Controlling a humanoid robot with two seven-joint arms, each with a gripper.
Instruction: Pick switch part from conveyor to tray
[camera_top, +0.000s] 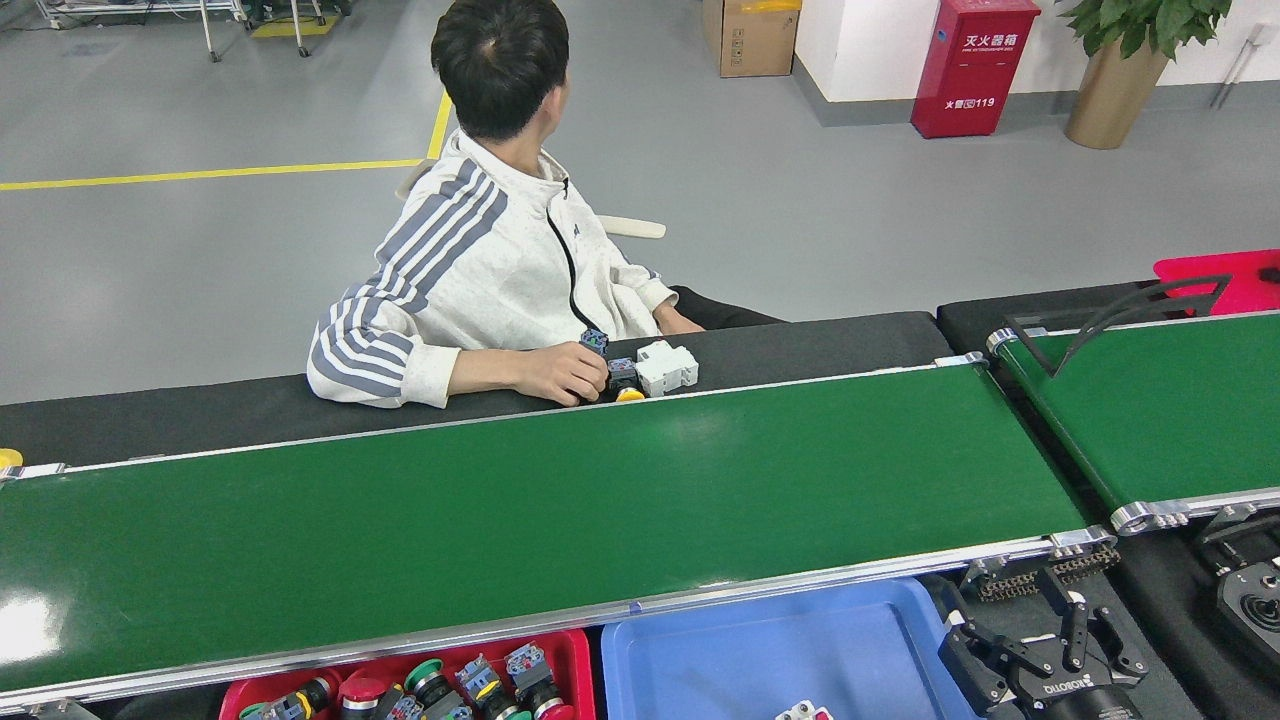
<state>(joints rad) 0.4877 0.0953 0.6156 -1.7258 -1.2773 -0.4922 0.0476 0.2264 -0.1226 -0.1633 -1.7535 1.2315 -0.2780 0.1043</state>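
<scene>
The conveyor (520, 510) runs across the view as a long glossy green belt with silver rails. The switch parts I see lie off the belt. A yellow-capped switch part (626, 380) and a white block-shaped part (667, 367) sit on the black table past the far rail, against a person's hand (560, 375). The blue tray (700, 660) lies at the near edge and holds a white part (800, 712). A red tray (575, 648) to its left holds several push-button switches. My right gripper (1035, 640) stands open beside the blue tray, holding nothing. My left gripper is out of view.
A person in a striped white jacket (480, 270) sits behind the black table, turned away. A shorter green belt (1170, 410) with a black guide arm (1120, 315) stands at the right. A chain drive (1030, 575) sits at the conveyor's near right corner.
</scene>
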